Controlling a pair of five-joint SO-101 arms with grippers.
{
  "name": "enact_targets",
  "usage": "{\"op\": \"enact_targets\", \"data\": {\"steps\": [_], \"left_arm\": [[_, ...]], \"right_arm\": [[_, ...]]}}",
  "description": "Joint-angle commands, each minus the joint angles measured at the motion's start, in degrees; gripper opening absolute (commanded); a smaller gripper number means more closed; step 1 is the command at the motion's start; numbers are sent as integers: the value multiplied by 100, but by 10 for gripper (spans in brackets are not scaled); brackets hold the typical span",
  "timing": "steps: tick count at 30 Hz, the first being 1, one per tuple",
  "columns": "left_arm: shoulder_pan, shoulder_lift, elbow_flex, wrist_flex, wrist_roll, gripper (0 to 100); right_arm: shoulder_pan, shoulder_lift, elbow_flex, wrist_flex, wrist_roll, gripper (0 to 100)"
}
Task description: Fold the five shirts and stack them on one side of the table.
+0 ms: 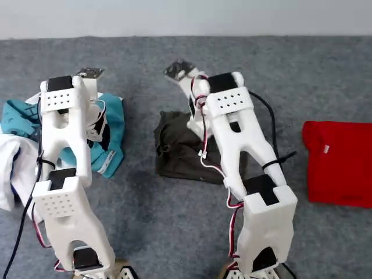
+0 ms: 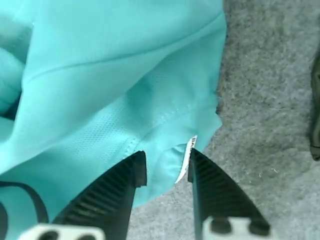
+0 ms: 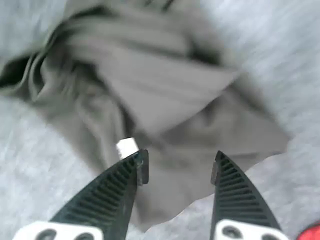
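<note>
Teal shirt [image 2: 110, 75] hem between parted left fingers [image 2: 115, 190], right fingers [image 3: 112, 192] spread over olive shirt [image 3: 165, 95], high view: red shirt [image 1: 340, 163]

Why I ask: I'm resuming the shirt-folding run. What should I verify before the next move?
1. Left gripper open, teal shirt hem between its jaws: ok.
2. Right gripper open above the dark shirt: ok.
3. That dark shirt folded: not ok, crumpled.
4. Red shirt lying flat, off to one side: ok.
5. Five shirts accounted for: cannot tell; with the white shirt I count four.
</note>
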Motion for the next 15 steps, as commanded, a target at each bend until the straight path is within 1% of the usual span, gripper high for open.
{"op": "enact_targets", "data": {"steps": [1,7,9,15], "left_arm": [[-18,-220,-110,123,-62,148],[9,-211,-110,114,-62,148],[9,-211,-110,114,-62,148],[0,-211,-110,114,-62,148]], "right_arm": [[-163,-338,158,180,35,212],[-154,-321,185,-488,35,212],[-154,-207,202,-866,35,212],[-224,831,185,-2176,44,212]]}}
